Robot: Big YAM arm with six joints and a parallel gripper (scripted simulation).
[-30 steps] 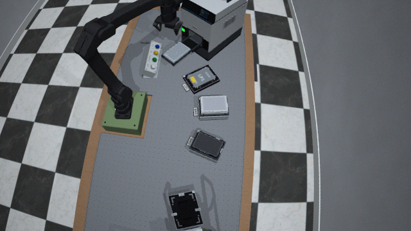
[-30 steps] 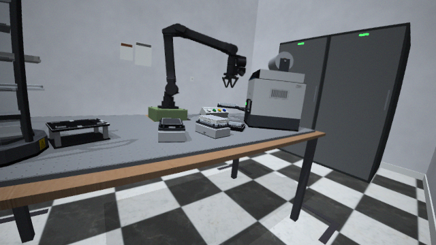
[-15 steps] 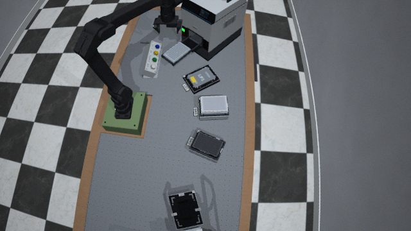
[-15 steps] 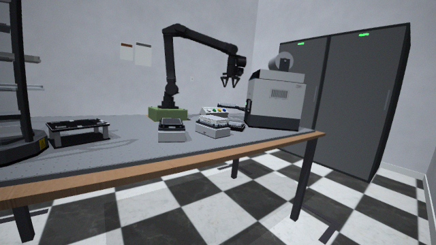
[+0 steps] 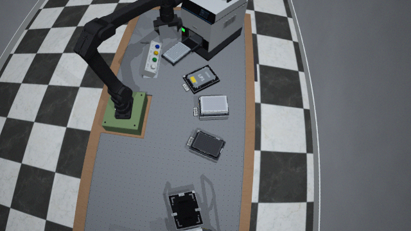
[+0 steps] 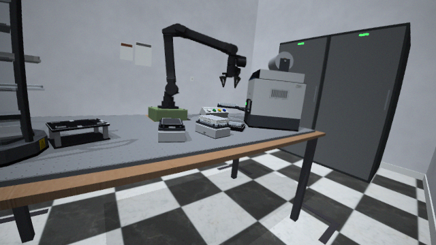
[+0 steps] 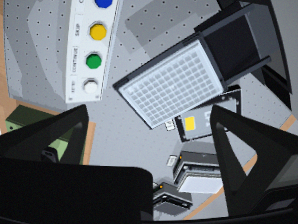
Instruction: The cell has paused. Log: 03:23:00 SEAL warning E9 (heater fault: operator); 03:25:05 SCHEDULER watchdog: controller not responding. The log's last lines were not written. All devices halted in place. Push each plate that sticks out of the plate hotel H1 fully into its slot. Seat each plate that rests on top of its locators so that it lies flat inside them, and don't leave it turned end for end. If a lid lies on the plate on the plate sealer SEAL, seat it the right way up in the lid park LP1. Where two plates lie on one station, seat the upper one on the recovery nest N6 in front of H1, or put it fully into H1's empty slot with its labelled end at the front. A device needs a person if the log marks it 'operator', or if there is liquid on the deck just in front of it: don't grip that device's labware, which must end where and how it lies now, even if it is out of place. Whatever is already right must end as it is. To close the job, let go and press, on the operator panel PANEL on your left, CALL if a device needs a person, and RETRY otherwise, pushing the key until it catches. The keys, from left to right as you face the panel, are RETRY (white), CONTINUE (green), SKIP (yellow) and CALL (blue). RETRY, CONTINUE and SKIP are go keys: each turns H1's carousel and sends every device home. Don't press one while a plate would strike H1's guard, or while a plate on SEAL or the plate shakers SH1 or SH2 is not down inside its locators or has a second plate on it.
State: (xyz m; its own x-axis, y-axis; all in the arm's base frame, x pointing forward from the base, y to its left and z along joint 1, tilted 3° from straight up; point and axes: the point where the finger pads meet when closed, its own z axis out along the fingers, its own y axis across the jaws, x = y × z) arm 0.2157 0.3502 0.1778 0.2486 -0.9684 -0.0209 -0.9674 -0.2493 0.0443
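1. Plate hotel H1 (image 6: 20, 85): dark post and round base, farthest along the table from the sealer SEAL (image 6: 276, 102). Yellow sticker on base, unreadable.
2. Recovery nest N6 (image 6: 76, 124): black, on legs, well apart from SEAL, toward H1. White corner marks on top.
3. Dark plate (image 5: 207, 145) on a grey shaker block, roughly halfway from N6 toward SEAL. Small white tag beside it, writing too small to read.
4. White plate (image 5: 213, 105) on the next shaker block, one station nearer SEAL. Tag beside it also unreadable.
5. Lid park (image 5: 206, 85): black frame, just in front of SEAL, turned at an angle. Marked "LP1", with a yellow patch at one end.
6. PANEL (image 5: 148, 72): white box in front of SEAL, off to its side. Keys blue, yellow, green, white; lettered CALL, SKIP, CONTINUE, RETRY.
7. White well plate (image 5: 176, 52) on the tray sticking out of SEAL's front, next to a green light (image 5: 183, 30).
8. Vent slots (image 6: 279, 93) on SEAL's side.
9. Gripper (image 6: 229, 82): fingers spread wide, nothing between them, hanging high just in front of SEAL, above the tray plate and PANEL.
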